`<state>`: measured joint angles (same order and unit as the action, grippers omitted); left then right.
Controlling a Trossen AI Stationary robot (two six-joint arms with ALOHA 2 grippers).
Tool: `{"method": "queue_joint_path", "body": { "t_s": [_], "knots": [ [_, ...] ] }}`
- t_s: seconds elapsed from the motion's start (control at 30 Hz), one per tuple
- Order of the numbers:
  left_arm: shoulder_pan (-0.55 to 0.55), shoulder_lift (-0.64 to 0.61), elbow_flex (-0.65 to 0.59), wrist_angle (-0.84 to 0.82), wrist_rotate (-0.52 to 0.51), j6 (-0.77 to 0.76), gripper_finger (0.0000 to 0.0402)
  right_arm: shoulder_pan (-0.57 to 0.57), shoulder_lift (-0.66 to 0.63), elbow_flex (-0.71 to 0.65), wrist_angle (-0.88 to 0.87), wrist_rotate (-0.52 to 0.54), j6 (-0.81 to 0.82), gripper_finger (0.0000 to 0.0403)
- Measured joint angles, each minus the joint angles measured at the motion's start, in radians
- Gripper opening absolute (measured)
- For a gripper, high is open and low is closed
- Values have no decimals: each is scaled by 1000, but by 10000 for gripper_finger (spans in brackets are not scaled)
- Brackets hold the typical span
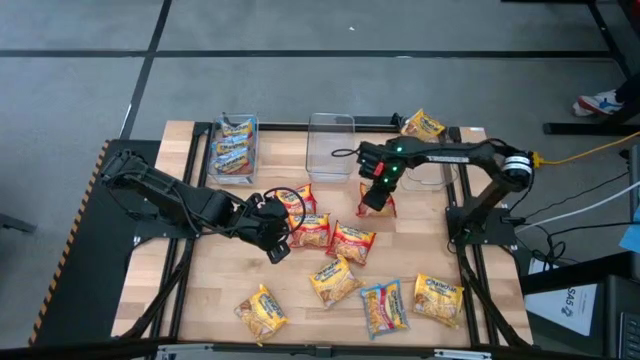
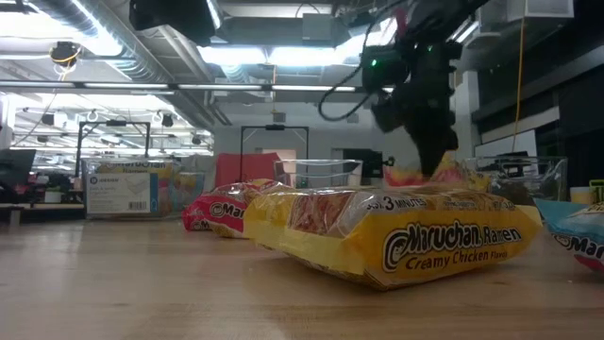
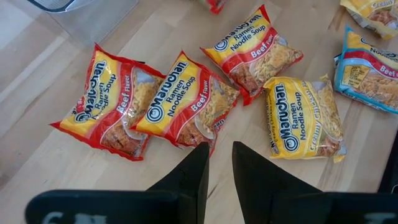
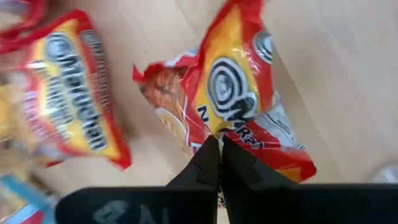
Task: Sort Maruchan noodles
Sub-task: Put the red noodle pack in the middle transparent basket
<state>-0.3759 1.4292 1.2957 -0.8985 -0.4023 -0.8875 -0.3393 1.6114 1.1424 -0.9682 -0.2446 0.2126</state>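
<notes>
Three red beef packets [image 3: 180, 102] lie flat on the wood in front of my left gripper [image 3: 221, 165], which hovers open near their edge [image 1: 278, 245]. Yellow packets [image 1: 335, 280] and a blue one [image 1: 385, 305] lie nearer the table's near edge. My right gripper [image 1: 375, 195] is farther back, by the clear bins, shut on another red packet [image 4: 236, 87]. In the low view it hangs behind a big yellow Creamy Chicken packet [image 2: 396, 236]. My right gripper pinches the red packet between its two fingers at a crumpled spot near the packet's middle [image 4: 217, 127], coming from above and pointing down. The packet spreads out below the fingertips. Whether it is clear of the table I cannot tell.
At the far edge stand a bin with blue packets [image 1: 234, 148], a clear bin [image 1: 330, 140] and another clear bin [image 1: 430, 175] under the right arm. A yellow packet [image 1: 423, 125] lies by the far right corner. Bare wood shows at the near left.
</notes>
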Motion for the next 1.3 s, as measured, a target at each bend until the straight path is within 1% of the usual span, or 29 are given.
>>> {"method": "queue_joint_path", "body": {
  "t_s": [0.13,0.23,0.3,0.4,0.47,0.53,0.63,0.7,0.8,0.87,0.97,1.07,1.13,1.3],
  "knots": [
    [0,0,0,1,-30,0,65,18,-81,71,-50,-5,18,2],
    [8,0,0,29,-109,-1,65,50,-131,140,-24,-9,18,2],
    [37,0,0,74,-154,16,65,74,-152,186,24,2,15,2],
    [114,-3,0,182,-194,133,69,101,-158,257,66,49,0,1],
    [184,-19,0,289,-183,248,75,111,-157,298,69,108,-17,1],
    [257,-28,3,399,-113,368,84,111,-156,326,97,152,-35,1],
    [373,-33,2,471,62,489,100,109,-156,346,120,183,-52,1],
    [454,-33,2,489,177,522,109,103,-156,349,153,205,-68,1],
    [569,-33,1,490,328,530,122,102,-155,349,193,206,-73,1],
    [626,-33,1,497,401,539,129,101,-155,349,213,213,-84,0],
    [681,-33,1,520,457,571,132,101,-154,349,239,213,-87,0],
    [717,-33,0,589,534,581,133,101,-150,349,276,214,-87,0],
    [731,-33,0,619,544,585,133,101,-140,350,301,211,-87,0],
    [763,-33,0,618,542,595,133,103,-105,350,334,184,-88,0]
  ]
}}
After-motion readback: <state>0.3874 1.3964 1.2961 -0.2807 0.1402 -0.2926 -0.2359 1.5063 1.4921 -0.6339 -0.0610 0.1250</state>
